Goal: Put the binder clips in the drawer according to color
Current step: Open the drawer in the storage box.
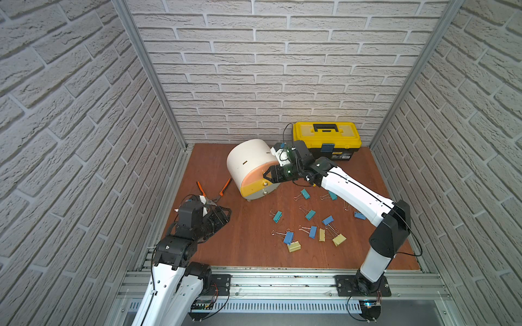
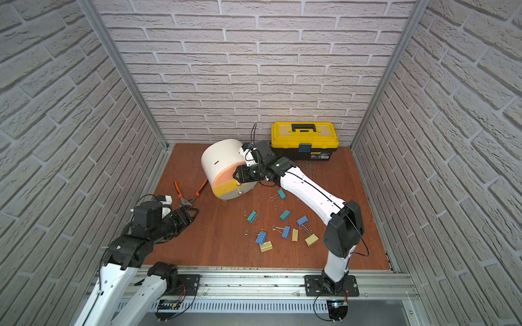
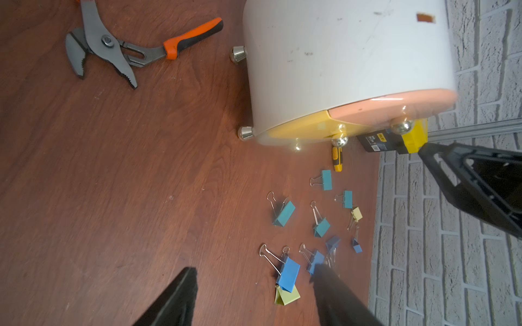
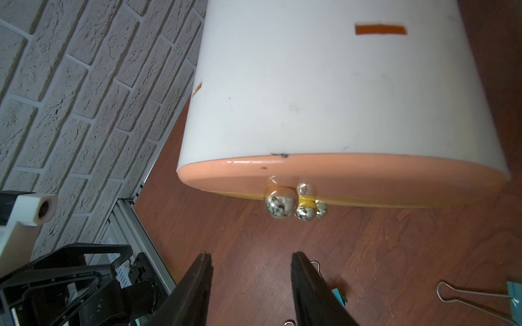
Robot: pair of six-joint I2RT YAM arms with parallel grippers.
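The drawer (image 1: 248, 161) (image 2: 223, 163) is a white round-topped cabinet at the back middle of the table, its peach front (image 4: 339, 169) and yellow front (image 1: 254, 189) flush with the body. My right gripper (image 1: 266, 175) (image 4: 251, 258) is open and empty, just short of the brass knobs (image 4: 278, 207). Binder clips lie loose on the table in front of it: teal ones (image 1: 305, 194) (image 1: 277, 216), blue ones (image 1: 288, 237) (image 3: 288, 272) and pale yellow ones (image 1: 293, 247) (image 1: 339, 240). My left gripper (image 1: 224, 214) (image 3: 255, 271) hangs open and empty at the left, clear of the clips.
Orange-handled pliers (image 1: 214, 194) lie left of the cabinet, close to my left gripper. A yellow-black toolbox (image 1: 326, 138) stands at the back wall. A yellow-black utility knife (image 3: 337, 159) lies by the cabinet's foot. Brick walls enclose three sides of the table.
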